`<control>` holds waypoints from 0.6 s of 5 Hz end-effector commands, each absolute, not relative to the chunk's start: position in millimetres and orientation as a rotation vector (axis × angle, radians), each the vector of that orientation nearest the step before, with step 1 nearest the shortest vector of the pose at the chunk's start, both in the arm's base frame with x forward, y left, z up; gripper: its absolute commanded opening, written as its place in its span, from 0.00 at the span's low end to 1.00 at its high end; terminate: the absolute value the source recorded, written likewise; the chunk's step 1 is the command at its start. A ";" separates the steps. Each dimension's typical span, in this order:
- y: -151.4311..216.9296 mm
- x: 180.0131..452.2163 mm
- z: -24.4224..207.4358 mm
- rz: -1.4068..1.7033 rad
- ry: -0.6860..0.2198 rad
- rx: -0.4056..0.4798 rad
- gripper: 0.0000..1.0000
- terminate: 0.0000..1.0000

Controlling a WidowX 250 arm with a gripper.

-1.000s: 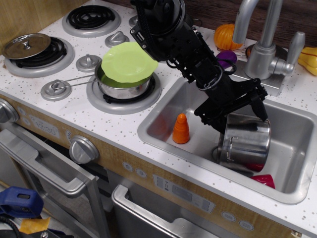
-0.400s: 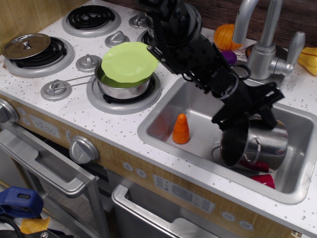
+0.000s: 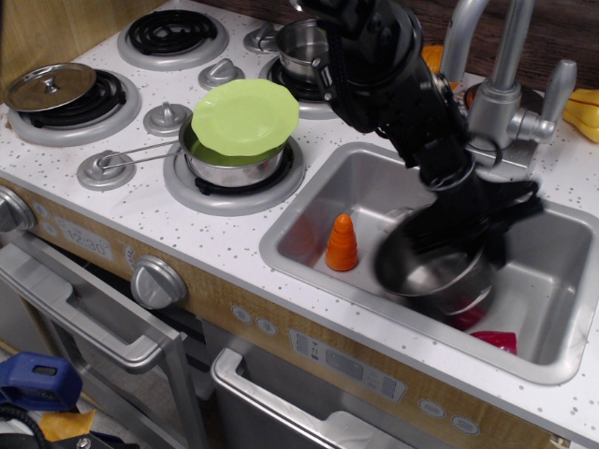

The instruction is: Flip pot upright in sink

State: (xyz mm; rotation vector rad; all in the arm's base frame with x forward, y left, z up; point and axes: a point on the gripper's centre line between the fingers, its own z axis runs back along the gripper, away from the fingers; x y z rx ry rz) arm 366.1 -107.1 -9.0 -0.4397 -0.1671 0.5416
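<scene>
Got my fingers (image 3: 468, 245) clamped on the pot (image 3: 432, 267) rim, tilting it mouth-up over the sink (image 3: 309, 220) so it can settle upright beside the orange cone (image 3: 342, 243).

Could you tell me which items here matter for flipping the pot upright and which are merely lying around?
Relevant:
pot, tilted in the sink
sink
end effector, at the pot's rim

Bystanders:
orange cone
green plate on pan
small steel pot
lid
faucet
</scene>
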 end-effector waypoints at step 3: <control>-107.4 385.4 20.0 0.429 -0.218 -0.161 1.00 0.00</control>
